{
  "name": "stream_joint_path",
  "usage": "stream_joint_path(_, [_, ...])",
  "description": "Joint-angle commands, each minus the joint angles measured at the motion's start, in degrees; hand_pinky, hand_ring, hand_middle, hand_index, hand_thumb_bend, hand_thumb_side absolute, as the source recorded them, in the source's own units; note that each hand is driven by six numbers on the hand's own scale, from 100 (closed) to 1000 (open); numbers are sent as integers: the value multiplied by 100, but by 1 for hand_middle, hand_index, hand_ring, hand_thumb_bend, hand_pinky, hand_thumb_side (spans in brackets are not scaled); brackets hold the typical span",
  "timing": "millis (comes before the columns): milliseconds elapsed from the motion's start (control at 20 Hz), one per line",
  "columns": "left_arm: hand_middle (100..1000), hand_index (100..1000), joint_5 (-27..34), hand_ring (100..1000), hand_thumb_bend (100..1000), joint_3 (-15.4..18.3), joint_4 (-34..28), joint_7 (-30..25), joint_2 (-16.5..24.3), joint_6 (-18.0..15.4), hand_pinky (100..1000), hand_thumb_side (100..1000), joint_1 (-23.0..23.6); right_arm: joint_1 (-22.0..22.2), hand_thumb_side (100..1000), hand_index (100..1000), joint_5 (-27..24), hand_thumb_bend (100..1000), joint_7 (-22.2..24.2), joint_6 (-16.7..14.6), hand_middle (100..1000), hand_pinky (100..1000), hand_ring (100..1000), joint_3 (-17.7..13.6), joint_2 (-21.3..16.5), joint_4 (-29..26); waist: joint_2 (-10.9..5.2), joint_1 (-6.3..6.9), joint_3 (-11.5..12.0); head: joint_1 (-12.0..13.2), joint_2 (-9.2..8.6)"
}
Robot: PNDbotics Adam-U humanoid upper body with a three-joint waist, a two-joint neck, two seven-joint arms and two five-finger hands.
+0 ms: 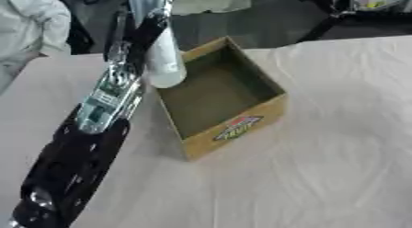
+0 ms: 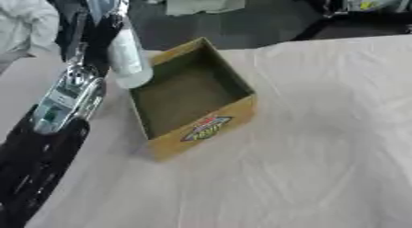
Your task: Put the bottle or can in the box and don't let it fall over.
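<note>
A pale, clear plastic bottle (image 1: 167, 61) hangs upright in the air, its base just over the left rim of the box. My left hand (image 1: 145, 31) is shut on its upper part, dark fingers curled round it; the arm runs up from the lower left corner. The box (image 1: 241, 130) is open-topped brown cardboard with a red and yellow label on its front wall. It stands askew on the table, and nothing shows inside it. The bottle's top is hidden behind the hand and cut off by the upper edge. My right hand shows in neither view.
A pale cloth (image 1: 322, 176) covers the table, with bare room to the right of the box and in front of it. The table's far edge runs just behind the box, with dark floor beyond. Black stand legs (image 1: 338, 18) are at the upper right.
</note>
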Motion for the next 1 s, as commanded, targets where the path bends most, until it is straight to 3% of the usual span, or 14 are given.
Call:
stream_joint_path(50, [207, 198, 32, 261, 100, 5, -21, -19, -9, -105, 266, 402, -195, -154, 745, 847, -21, 100, 34, -4, 785, 872, 747, 8, -54, -149, -160, -25, -52, 43, -68])
stream_joint_path(500, [213, 199, 81, 269, 100, 30, 205, -100, -147, -582, 301, 409, -231, -293, 755, 847, 1, 100, 86, 13, 785, 872, 747, 60, 42, -174, 27, 55, -295, 59, -232])
stream_joint_path(600, [249, 227, 17, 301, 100, 24, 283, -126, -150, -651, 351, 299, -215, -291, 758, 847, 10, 100, 88, 19, 784, 872, 746, 64, 47, -171, 55, 79, -302, 47, -233])
stream_joint_path(750, [299, 282, -118, 345, 100, 19, 386, -192, -175, -758, 423, 218, -188, -295, 761, 847, 21, 100, 102, 28, 784, 872, 746, 76, 62, -168, 86, 97, -309, 36, -245])
stream_joint_path(1000, [340, 305, -301, 388, 100, 21, 583, -357, -219, -943, 514, 216, -135, -290, 768, 846, 30, 100, 104, 35, 784, 871, 745, 73, 79, -159, 143, 106, -328, 28, -289])
